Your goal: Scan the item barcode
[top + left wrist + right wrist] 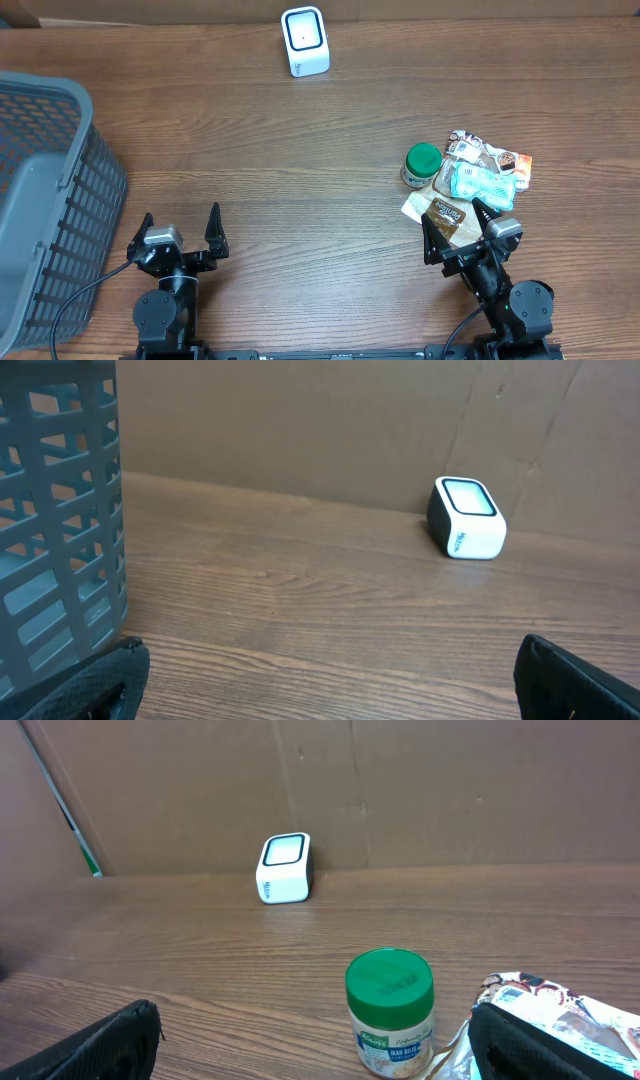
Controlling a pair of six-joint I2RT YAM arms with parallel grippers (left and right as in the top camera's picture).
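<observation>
A white barcode scanner [305,41] with a pale, dark-rimmed window stands at the far edge of the table; it also shows as the scanner [466,519] and the scanner [285,868]. A pile of items lies at the right: a green-lidded jar [421,165], a teal-and-white packet [482,181] and a brown packet [447,217]. The jar [390,1013] stands upright just ahead of my right gripper [459,232], which is open and holds nothing. My left gripper [181,229] is open and empty near the front edge, far from the items.
A grey mesh basket [45,190] fills the left side, close to the left gripper; its wall [60,510] fills the left of that wrist view. A cardboard wall [400,790] backs the table. Bare wood lies between the arms and the scanner.
</observation>
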